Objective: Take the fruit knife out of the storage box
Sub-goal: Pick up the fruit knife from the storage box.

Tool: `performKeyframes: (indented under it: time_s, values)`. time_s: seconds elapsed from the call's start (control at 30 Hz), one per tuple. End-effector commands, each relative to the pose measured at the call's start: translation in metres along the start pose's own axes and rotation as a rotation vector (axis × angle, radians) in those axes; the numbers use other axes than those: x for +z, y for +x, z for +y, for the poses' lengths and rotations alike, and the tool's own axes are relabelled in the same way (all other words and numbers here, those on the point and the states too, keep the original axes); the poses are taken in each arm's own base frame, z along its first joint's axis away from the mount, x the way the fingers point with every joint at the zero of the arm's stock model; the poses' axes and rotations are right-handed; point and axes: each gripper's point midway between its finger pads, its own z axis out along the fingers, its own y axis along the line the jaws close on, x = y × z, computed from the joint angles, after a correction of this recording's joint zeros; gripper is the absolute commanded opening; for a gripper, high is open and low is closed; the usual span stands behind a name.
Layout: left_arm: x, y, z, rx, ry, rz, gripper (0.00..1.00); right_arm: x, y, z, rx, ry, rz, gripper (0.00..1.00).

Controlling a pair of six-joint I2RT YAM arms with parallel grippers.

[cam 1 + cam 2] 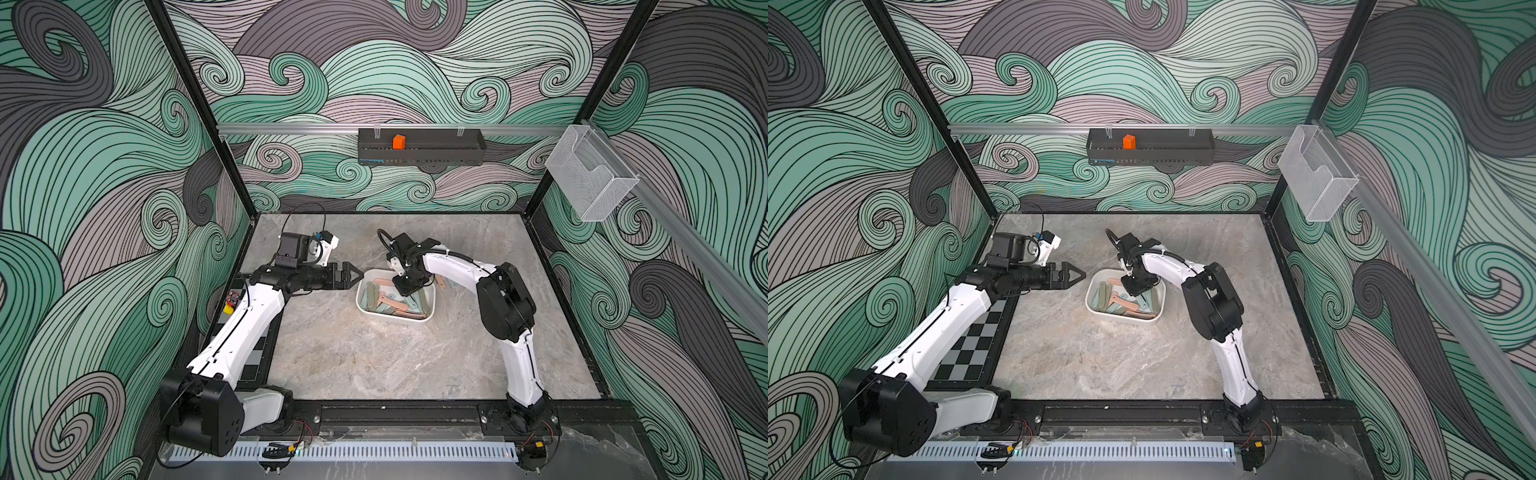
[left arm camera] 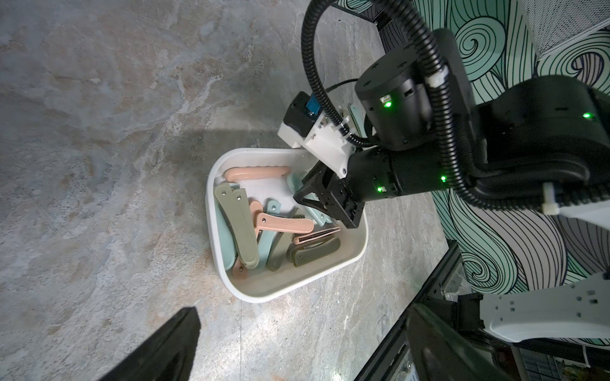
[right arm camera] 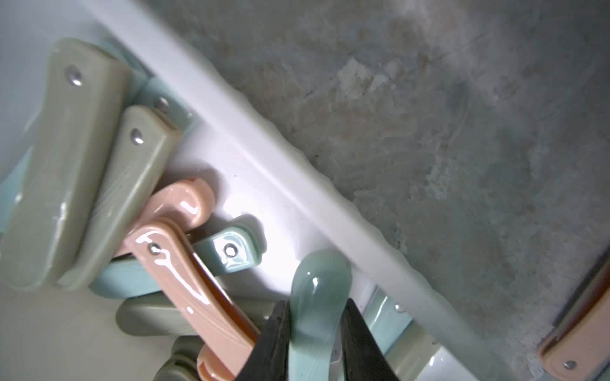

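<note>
We see a grey-and-tan marbled tabletop (image 1: 374, 365) filling the floor of the cell. Directly on it sits the white storage box (image 1: 388, 316), a little behind the middle, flat on its base. Just beside the box's right wall a pink folding knife (image 1: 443, 285) lies on the bare stone, outside the rim. Along the left edge lies a black-and-grey checkerboard (image 1: 971, 345), partly under an arm.

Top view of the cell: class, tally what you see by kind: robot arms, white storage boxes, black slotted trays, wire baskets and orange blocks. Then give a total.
Robot arms: 2
White storage box: 1
Black slotted tray: 1
Wire basket: 1
Orange block: 1
Total: 6
</note>
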Motion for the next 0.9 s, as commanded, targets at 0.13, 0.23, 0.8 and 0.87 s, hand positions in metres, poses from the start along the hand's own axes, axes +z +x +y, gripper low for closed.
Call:
performKeyframes:
  time_s: [0.13, 0.23, 0.8, 0.87]
  values:
    - [-0.001, -0.004, -0.002, -0.002, 0.016, -0.006, 0.99, -0.036, -0.01, 0.001, -0.017, -0.002, -0.07, 0.28]
    - [0.0, -0.004, -0.002, -0.001, 0.016, -0.006, 0.99, -0.046, -0.014, 0.001, -0.022, 0.004, -0.091, 0.27]
    - [0.002, -0.005, -0.004, 0.0, 0.033, -0.004, 0.99, -0.093, -0.021, -0.068, 0.073, 0.065, -0.165, 0.29]
    - [0.002, -0.007, -0.004, -0.003, 0.034, -0.009, 0.99, -0.091, -0.021, -0.08, 0.094, 0.067, -0.161, 0.29]
